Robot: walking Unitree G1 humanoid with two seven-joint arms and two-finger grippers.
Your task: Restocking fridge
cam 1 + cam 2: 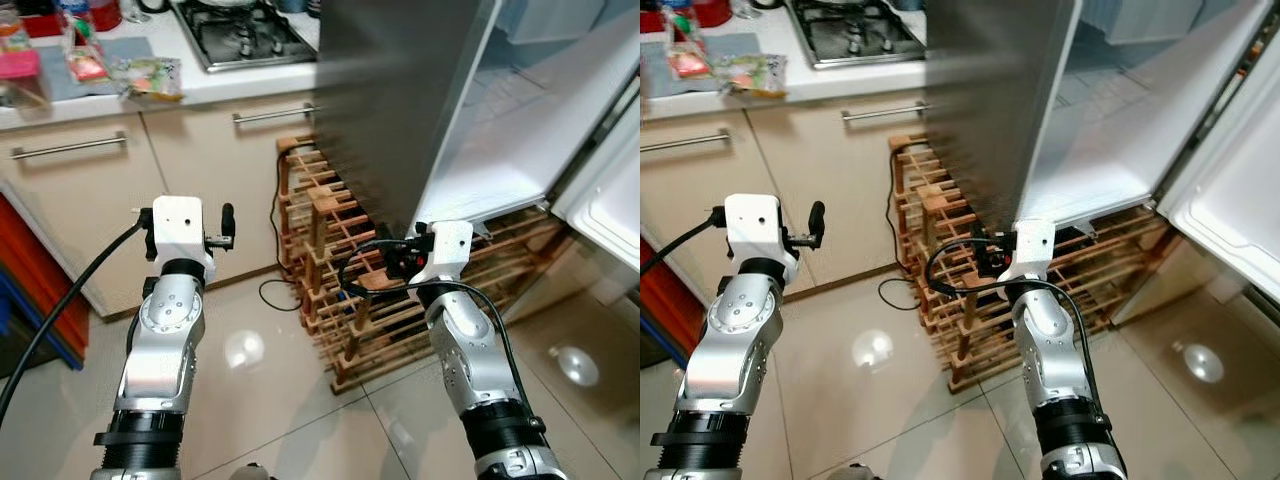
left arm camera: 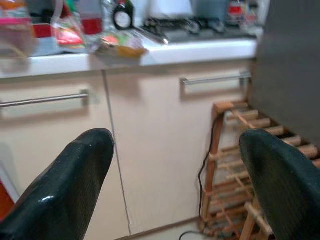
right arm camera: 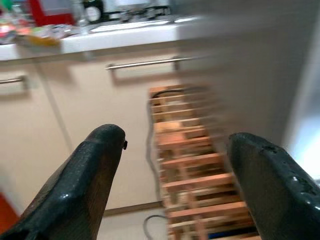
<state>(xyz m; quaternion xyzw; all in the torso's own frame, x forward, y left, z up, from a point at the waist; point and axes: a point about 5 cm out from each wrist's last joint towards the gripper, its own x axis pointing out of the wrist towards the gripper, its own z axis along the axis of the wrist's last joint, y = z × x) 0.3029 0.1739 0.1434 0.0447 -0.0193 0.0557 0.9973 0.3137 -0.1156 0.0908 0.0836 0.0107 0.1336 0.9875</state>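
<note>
Left pincer (image 1: pixel 226 228) sits raised in front of the cabinets, fingers spread, nothing in it. Right pincer (image 1: pixel 392 262) is raised clear of the wine rack (image 1: pixel 345 290), just below the fridge's lower corner; from the head views you can't tell its spread.

Head views: your fridge (image 1: pixel 400 100) stands on the right, steel side blurred, door (image 1: pixel 620 200) swung open to the right, white interior showing. Wooden wine rack sits on the floor in front of the cabinets (image 1: pixel 150 180), reaching under the fridge. A black cable (image 1: pixel 275 290) trails down beside the rack onto the tiled floor (image 1: pixel 280 400). Tabletop (image 1: pixel 240 85) runs across the top: gas hob (image 1: pixel 245 35) set into it, food packets (image 1: pixel 145 75) lying left of the hob on a grey mat (image 1: pixel 60 70). Both silver arms are raised in the foreground.

Left wrist view: two black fingers (image 2: pixel 75 180) wide apart, empty. Between them you see cabinet fronts with bar handles (image 2: pixel 215 79), the rack beside the fridge's dark side, packets (image 2: pixel 117 46) and bottles (image 2: pixel 122 14) on the tabletop edge, all soft-focus.

Right wrist view: fingers (image 3: pixel 85 180) wide apart, released, holding nothing. Rack (image 3: pixel 192 165) lies straight ahead between them, motion-blurred; a handle (image 3: pixel 142 63) and tabletop (image 3: pixel 120 37) are above it, fridge side on the far edge.
</note>
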